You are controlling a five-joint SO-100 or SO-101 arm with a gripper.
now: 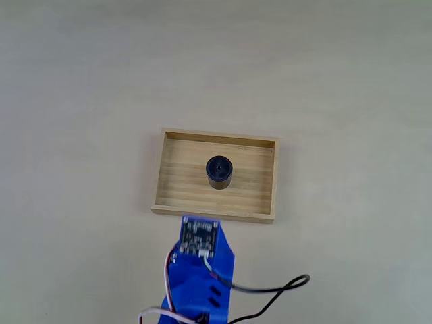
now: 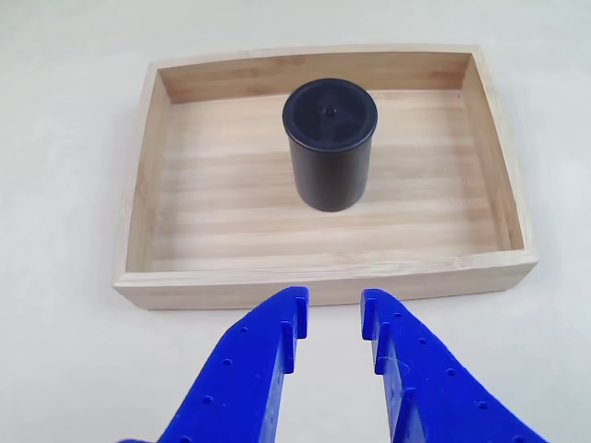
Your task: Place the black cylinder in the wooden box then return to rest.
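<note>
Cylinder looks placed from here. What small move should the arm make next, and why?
Probably pull straight back toward rest. The short black cylinder stands upright on the floor of the shallow light-wood box, and the blue two-finger gripper is open, empty and outside the near wall.

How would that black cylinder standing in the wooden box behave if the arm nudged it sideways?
The black cylinder stands upright and looks taller than wide, so a high nudge would probably tip it; once on its side it would likely roll. Its smooth, plastic-looking wall may slip between the fingers. The low walls of the wooden box should stop it.
</note>
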